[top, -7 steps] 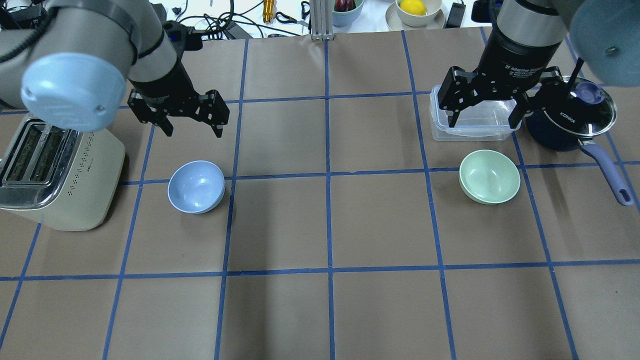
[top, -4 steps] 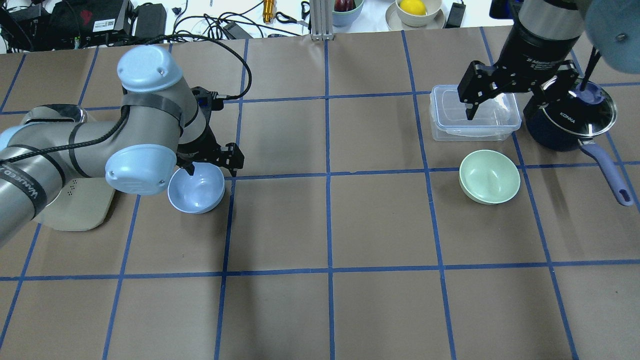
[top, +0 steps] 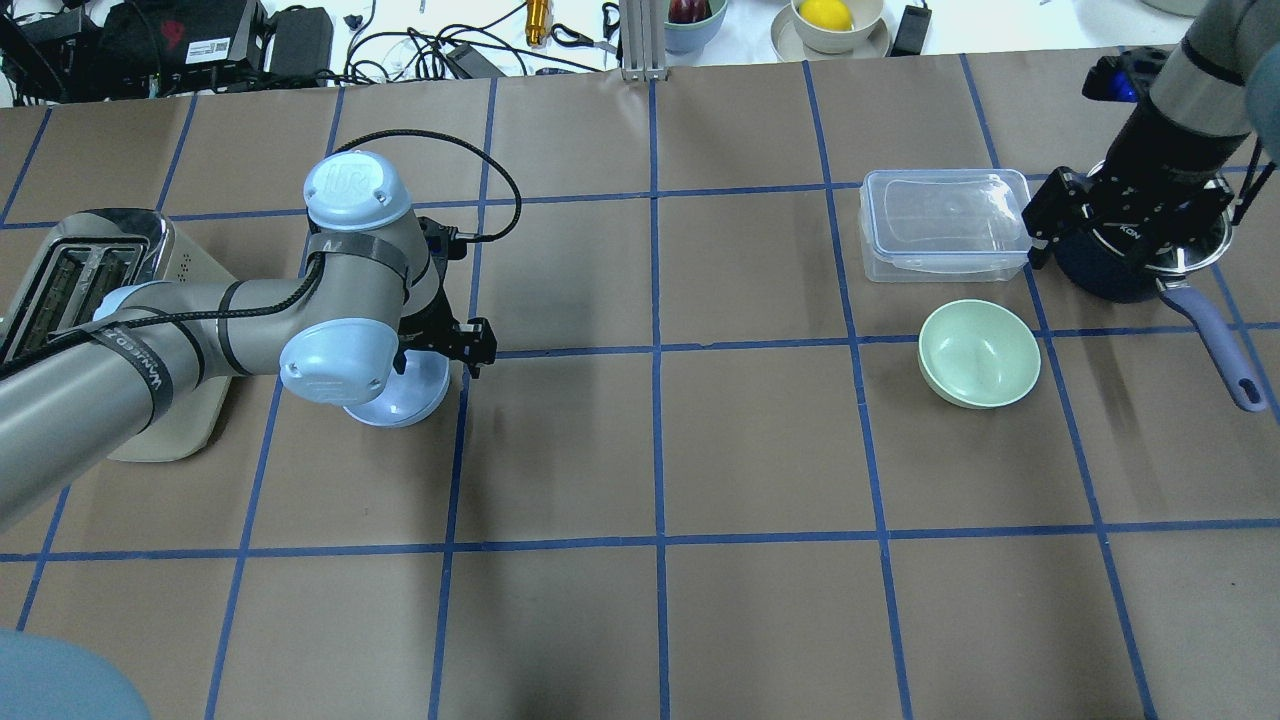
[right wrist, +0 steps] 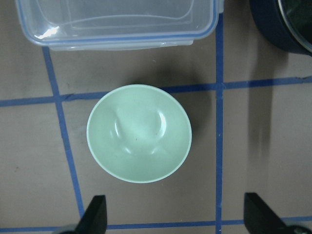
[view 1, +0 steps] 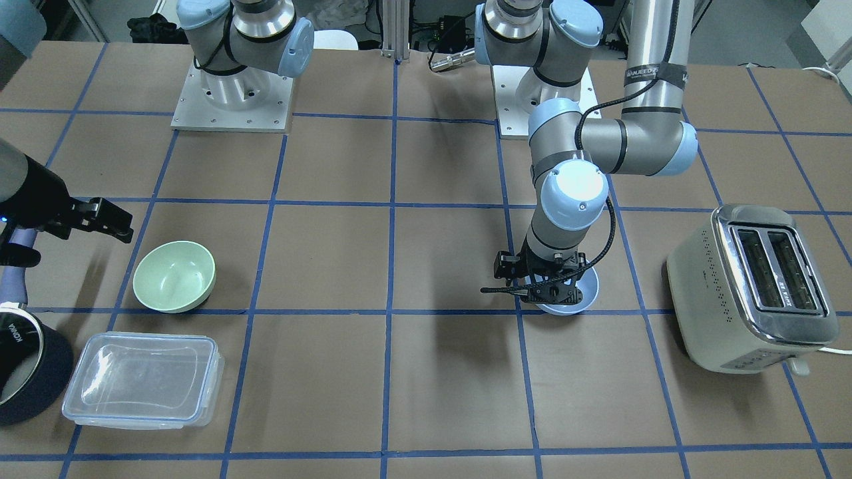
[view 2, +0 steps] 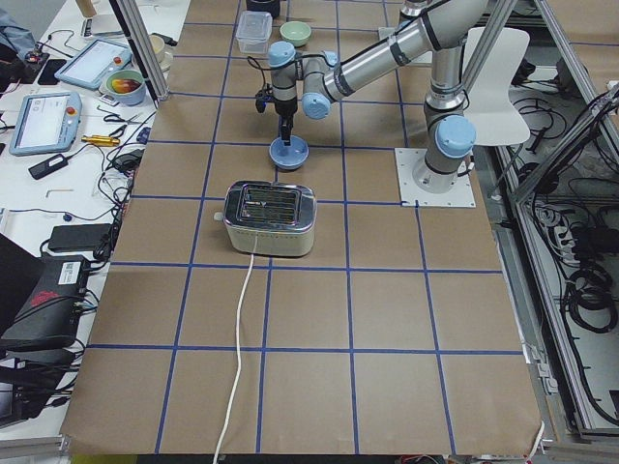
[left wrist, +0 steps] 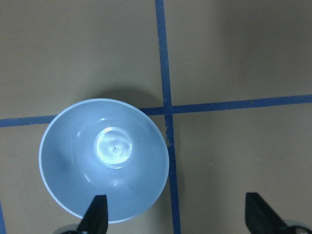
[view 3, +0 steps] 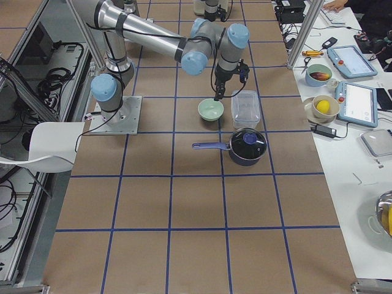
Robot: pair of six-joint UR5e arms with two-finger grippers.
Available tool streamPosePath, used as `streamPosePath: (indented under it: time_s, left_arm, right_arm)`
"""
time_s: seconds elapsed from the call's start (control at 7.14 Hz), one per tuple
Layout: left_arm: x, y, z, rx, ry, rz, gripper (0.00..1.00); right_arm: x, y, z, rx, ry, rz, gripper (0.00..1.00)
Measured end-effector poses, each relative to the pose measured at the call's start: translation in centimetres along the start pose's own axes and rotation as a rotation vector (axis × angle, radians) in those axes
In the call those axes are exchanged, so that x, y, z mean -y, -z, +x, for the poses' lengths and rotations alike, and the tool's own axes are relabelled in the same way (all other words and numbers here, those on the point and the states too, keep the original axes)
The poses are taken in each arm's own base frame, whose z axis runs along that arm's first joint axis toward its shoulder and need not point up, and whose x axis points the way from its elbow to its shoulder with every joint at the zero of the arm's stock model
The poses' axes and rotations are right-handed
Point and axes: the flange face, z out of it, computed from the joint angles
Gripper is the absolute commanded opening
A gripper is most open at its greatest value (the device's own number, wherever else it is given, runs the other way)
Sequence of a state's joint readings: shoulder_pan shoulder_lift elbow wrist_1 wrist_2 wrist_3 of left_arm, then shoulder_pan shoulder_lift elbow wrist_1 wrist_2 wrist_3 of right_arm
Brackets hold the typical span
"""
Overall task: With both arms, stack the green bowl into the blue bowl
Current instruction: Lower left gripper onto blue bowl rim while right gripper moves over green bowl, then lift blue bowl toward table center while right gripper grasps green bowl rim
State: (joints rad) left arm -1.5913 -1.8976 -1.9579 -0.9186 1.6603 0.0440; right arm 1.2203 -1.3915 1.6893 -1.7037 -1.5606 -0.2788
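The blue bowl (top: pixel 412 396) sits upright on the table's left part, half hidden under my left wrist. My left gripper (left wrist: pixel 178 217) is open and low over it: one fingertip (left wrist: pixel 97 214) is over the bowl's (left wrist: pixel 105 161) near rim, the other over bare table. The front view shows the left gripper (view 1: pixel 546 286) at the blue bowl (view 1: pixel 576 299). The green bowl (top: pixel 980 352) sits upright and alone on the right. My right gripper (top: pixel 1125 222) is open and empty, high above the table by the green bowl, and its wrist view looks down on the green bowl (right wrist: pixel 139 132).
A clear lidded container (top: pixel 945 235) stands just behind the green bowl. A dark navy saucepan (top: pixel 1125 278) with a glass lid and a long handle (top: pixel 1215 345) stands to its right. A cream toaster (view 1: pixel 752 286) stands close beside the blue bowl, on the left arm's side.
My left arm has come almost straight down from high above the blue bowl to right over it. My right gripper has moved right and forward, to above the table by the green bowl.
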Motion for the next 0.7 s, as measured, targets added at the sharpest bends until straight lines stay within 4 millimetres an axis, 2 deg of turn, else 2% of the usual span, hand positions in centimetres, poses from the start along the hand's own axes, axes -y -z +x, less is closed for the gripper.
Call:
streamPosePath:
  time_s: [0.28,0.42,0.56,0.7]
  left_arm:
    - [0.5,-0.2,0.0,-0.004,0.002,0.004,0.07]
    - [1.2,0.9,0.3,-0.005,0.002,0.032,0.07]
    - [2.5,3.3,1.6,-0.021,-0.009,0.086,0.07]
    - [3.6,5.9,4.1,-0.052,-0.012,0.138,0.08]
  right_arm:
    - [0.4,-6.6,1.3,0.021,0.004,0.016,1.0]
    - [0.2,-9.1,2.0,0.024,-0.002,0.021,1.0]
    - [0.0,-10.9,2.8,0.032,-0.003,0.01,1.0]
    - [0.2,-12.4,3.4,0.039,0.003,-0.003,0.99]
